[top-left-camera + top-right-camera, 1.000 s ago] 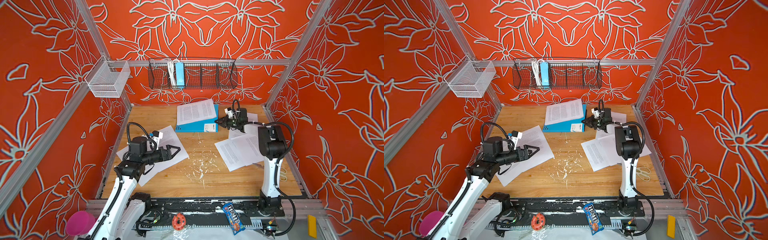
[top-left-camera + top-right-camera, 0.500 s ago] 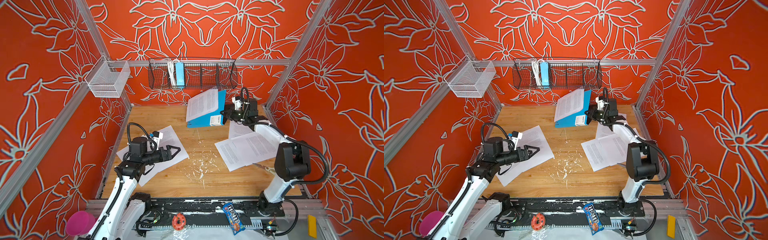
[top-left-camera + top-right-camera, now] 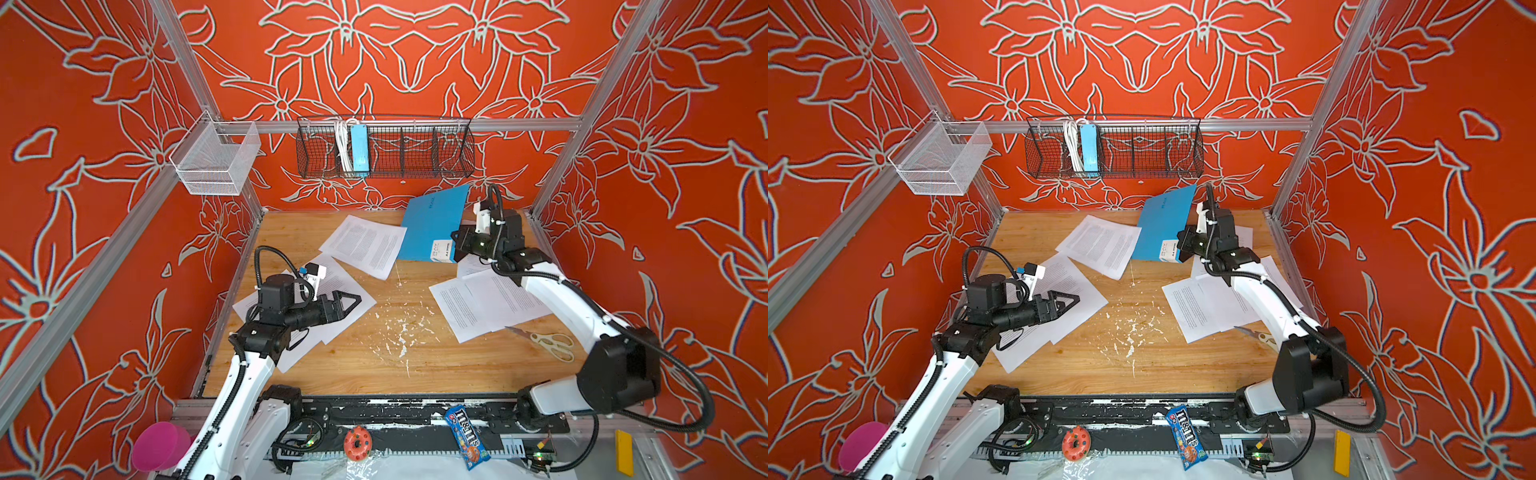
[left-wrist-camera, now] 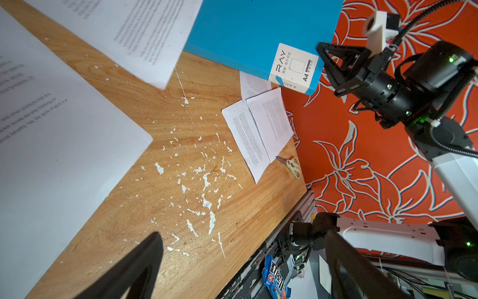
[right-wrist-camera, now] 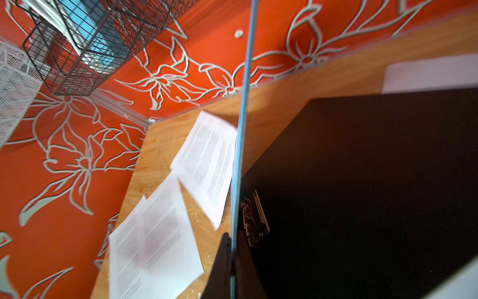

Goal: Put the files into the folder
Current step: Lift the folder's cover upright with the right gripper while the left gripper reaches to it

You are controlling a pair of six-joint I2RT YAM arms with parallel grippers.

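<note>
In both top views the right gripper (image 3: pixel 456 248) is clenched on the free edge of the folder (image 3: pixel 430 222), right beside its white label (image 3: pixel 441 251). The blue cover stands tilted up ahead of the fingers. The left gripper (image 3: pixel 353 298) hangs spread wide and holds nothing, above two overlapping files (image 3: pixel 332 320). Another sheet (image 3: pixel 365 245) lies just beyond its tips and reaches to the folder. More sheets lie under the right forearm, next to scissors (image 3: pixel 548 343).

In the left wrist view the wide-apart fingers (image 4: pixel 144 264) frame bare table (image 4: pixel 258 207). Far ahead, the cover (image 4: pixel 258 28) shows a thin board edge, pinched only near the labelled corner. I judge it light and fairly stiff, yet likely to bow or twist from so small a hold.

In the right wrist view the cover runs away from the closed fingers (image 5: pixel 223 259) as a thin blue line, seen edge-on. On one side of it lies the black inside with a metal clip (image 5: pixel 254 220) close to the tips. On the other side lie two printed sheets, blurred.

The files look feather-light and limp, lying flat on the wood, so a pinch from straight above would find little edge. A corner that rides up on a neighbouring sheet seems the best place to take hold. Overlapping sheets may drag along together.
</note>
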